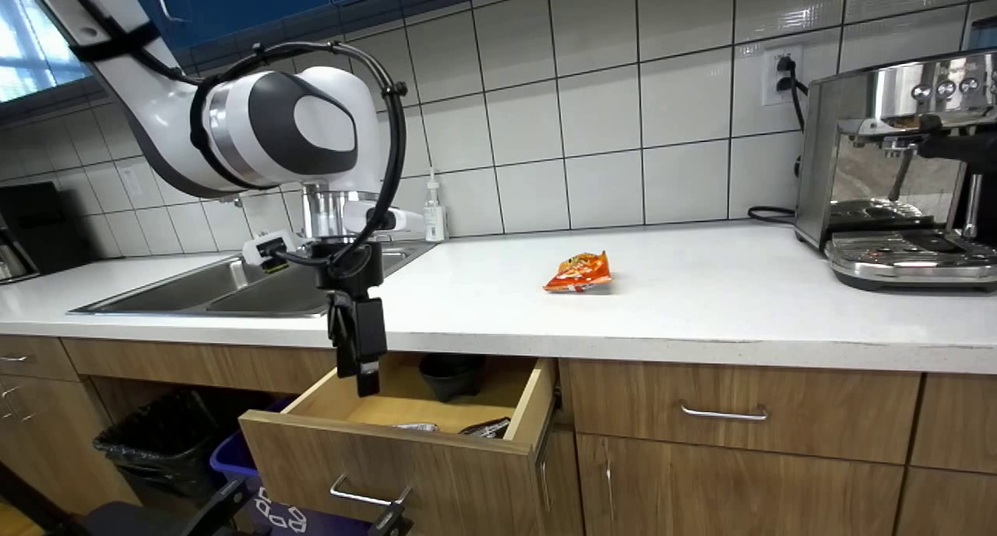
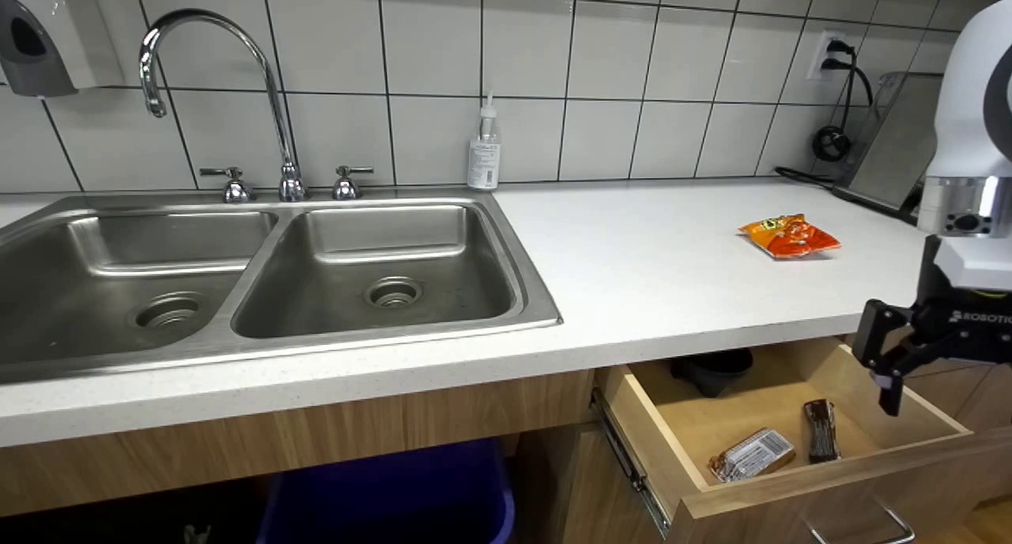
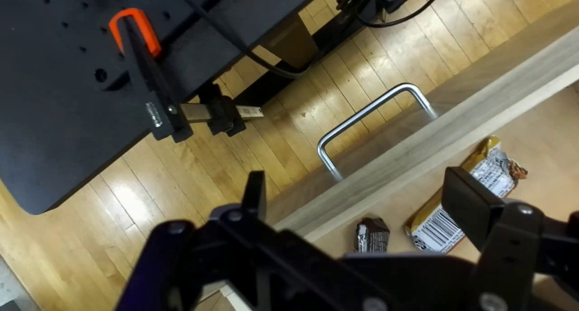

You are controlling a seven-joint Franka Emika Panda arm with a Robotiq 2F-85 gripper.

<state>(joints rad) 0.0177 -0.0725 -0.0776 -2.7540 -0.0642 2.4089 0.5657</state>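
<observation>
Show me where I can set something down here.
The counter is bare between the sink and the orange packet, and between the packet and espresso machine, in front of the cord. The open drawer has bare floor too: black cup at the back, two wrapped bars toward the front, open jaws hanging above.

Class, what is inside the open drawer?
A black container, a brown packet and a barcoded packet are inside the drawer. The counter covers its back end, so anything there cannot be seen.
</observation>
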